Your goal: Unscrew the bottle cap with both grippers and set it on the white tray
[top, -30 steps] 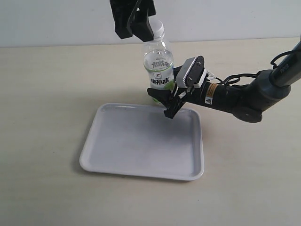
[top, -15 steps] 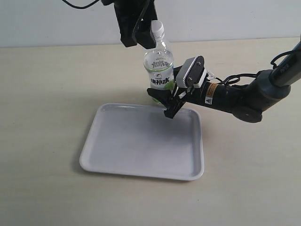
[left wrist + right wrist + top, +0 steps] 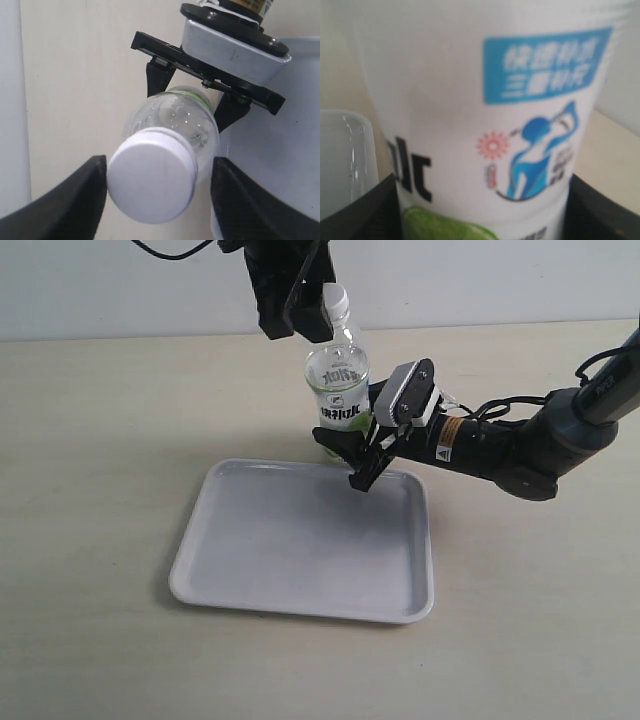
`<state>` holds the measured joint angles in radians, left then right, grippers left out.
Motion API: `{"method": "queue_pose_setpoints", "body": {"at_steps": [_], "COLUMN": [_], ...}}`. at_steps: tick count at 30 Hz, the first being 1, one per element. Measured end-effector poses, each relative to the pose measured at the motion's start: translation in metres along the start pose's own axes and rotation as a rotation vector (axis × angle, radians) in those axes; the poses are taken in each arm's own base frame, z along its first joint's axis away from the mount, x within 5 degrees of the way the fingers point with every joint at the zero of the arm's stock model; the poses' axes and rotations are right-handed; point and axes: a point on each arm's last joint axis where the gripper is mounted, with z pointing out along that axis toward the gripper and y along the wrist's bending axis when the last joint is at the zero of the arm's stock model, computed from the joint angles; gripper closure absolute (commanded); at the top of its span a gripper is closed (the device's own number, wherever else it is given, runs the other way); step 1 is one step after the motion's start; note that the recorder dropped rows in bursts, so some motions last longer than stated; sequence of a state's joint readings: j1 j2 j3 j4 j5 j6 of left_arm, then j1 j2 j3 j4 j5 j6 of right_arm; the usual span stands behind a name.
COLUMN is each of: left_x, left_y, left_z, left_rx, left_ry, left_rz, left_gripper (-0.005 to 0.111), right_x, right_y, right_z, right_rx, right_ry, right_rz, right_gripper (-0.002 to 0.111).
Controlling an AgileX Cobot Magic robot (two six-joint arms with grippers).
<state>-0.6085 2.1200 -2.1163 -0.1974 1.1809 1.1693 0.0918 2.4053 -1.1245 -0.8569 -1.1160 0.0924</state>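
The clear bottle [image 3: 338, 390] with its white-and-green label stands upright on the table just behind the white tray [image 3: 300, 550]. My right gripper [image 3: 350, 448] is shut on the bottle's lower body [image 3: 485, 125], one finger on each side. The white ribbed bottle cap [image 3: 150, 182] is on the neck. My left gripper [image 3: 157, 185] hangs over it, open, straddling the cap. One finger [image 3: 75, 200] is close against the cap. The other finger [image 3: 245, 200] stands clear of it. From outside, the left gripper [image 3: 300, 320] partly covers the cap [image 3: 341, 302].
The right arm [image 3: 520, 445] lies low across the table from the right, with a cable trailing behind it. The tray's far right corner [image 3: 295, 150] sits beside the bottle's base. A pale wall runs along the table's far edge.
My left gripper has come down a little around the cap and stayed open. The bottle and the right gripper have not moved.
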Motion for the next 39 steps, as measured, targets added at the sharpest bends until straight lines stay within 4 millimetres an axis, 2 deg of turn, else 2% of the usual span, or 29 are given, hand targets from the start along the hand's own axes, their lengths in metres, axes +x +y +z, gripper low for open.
{"method": "queue_pose_setpoints", "body": {"at_steps": [4,6,9,13,22,39], "left_x": [0.0000,0.0000,0.0000,-0.0001,-0.0001,-0.0010], "left_y": [0.0000,0.0000,0.0001,0.0002,0.0003,0.0024], "left_z": [0.0000,0.0000,0.0000,0.0000,0.0000,0.0000], "left_rx": [0.000,0.000,-0.001,-0.003,-0.003,-0.021], "left_ry": [0.000,0.000,0.000,-0.001,-0.002,-0.021], "left_rz": [-0.015,-0.026,-0.050,-0.100,-0.185,-0.725], "left_gripper": [0.048,0.054,0.071,0.107,0.107,0.107], "right_x": [0.0000,0.0000,0.0000,0.0000,0.0000,0.0001], "right_y": [0.0000,0.0000,0.0000,0.0000,0.0000,-0.0006], "right_z": [0.0000,0.0000,0.0000,0.0000,0.0000,0.0000], "right_rx": [0.000,0.000,0.000,0.000,0.000,0.007], "right_ry": [0.000,0.000,0.000,0.000,0.000,0.001], "right_rz": [0.000,0.000,0.000,-0.004,-0.004,0.009], "right_gripper": [0.108,0.108,0.108,0.108,0.108,0.108]}}
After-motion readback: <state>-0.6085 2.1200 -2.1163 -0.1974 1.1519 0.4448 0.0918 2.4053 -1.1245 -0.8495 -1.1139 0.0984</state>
